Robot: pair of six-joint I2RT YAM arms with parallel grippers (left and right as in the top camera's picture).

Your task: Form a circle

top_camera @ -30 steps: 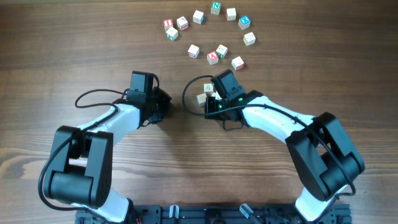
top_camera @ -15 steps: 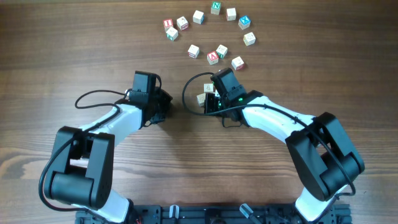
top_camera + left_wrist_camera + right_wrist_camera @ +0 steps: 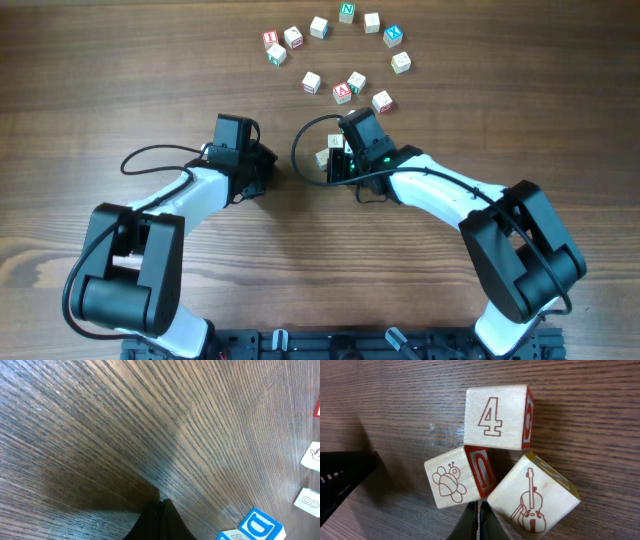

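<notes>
Three small cubes are bunched right at the right gripper (image 3: 479,512): a "4" cube (image 3: 496,416), a bee cube (image 3: 454,483) and a violin cube (image 3: 537,496), all touching one another. The right gripper's fingers are pressed together with nothing held. The closed tip is set low at the gap between bee cube and violin cube, judged to be for nudging cubes along the table (image 3: 120,70) rather than lifting them. The left gripper (image 3: 160,510) is likewise closed and empty, its tip close to bare wood. A blue D cube (image 3: 260,525) is seen just to one side, with no contact visible. This arm is judged to be readied as a second pusher.

The circle is not formed. In the overhead view an arc of cubes (image 3: 347,12) is laid at the far side of the table, from a red-lettered cube (image 3: 270,39) on the left to a pale cube (image 3: 401,62) on the right. A loose row (image 3: 342,92) is seen nearer the arms, and the bunch of three lies nearest, partly hidden under the right wrist. The near side of the ring is left open and uneven. The cubes are pale wood printed in red, green or blue. They are judged light and easily slid, and likely to twist or scatter if pushed off-centre.
</notes>
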